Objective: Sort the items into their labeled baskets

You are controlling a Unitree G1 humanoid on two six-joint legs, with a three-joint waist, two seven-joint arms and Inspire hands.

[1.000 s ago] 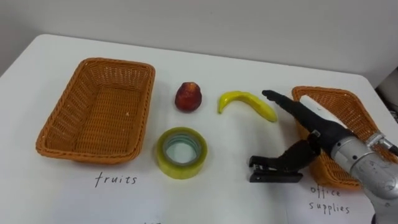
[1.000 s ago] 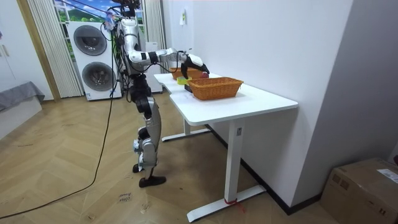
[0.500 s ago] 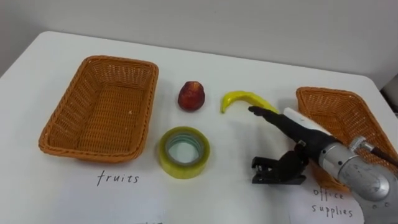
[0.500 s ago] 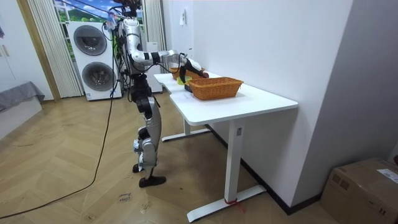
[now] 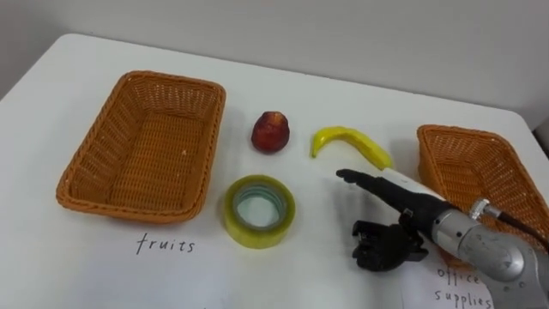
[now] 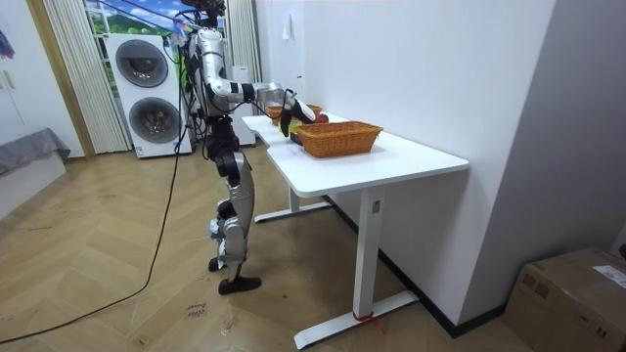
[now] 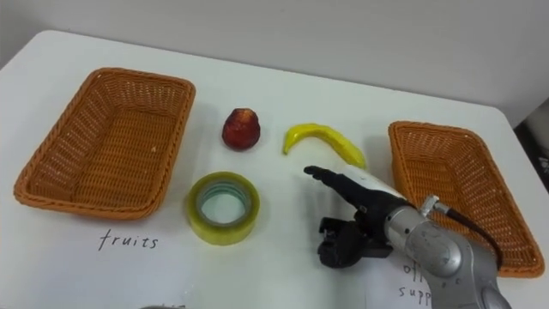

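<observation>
A black stapler (image 5: 376, 254) lies on the white table (image 5: 343, 94) in front of the right-hand wicker basket (image 5: 431, 136), which bears a handwritten office supplies label. My right hand (image 5: 413, 206) is open just above it, one finger straight and pointing left, not gripping the stapler. A yellow roll of tape (image 5: 259, 210) lies left of the hand. Behind it are a red peach-like fruit (image 5: 270, 131) and a banana (image 5: 352, 142). The fruits basket (image 5: 212, 129) stands at the left with nothing in it.
Handwritten labels lie on the table by each basket, the fruits one (image 5: 165, 245) near the front edge. In the room view the robot (image 6: 220, 117) stands at the table's far end, with washing machines (image 6: 147, 88) behind it.
My right hand has drawn back toward me and dropped toward the stapler, its fingers still open. The head camera has shifted a little.
</observation>
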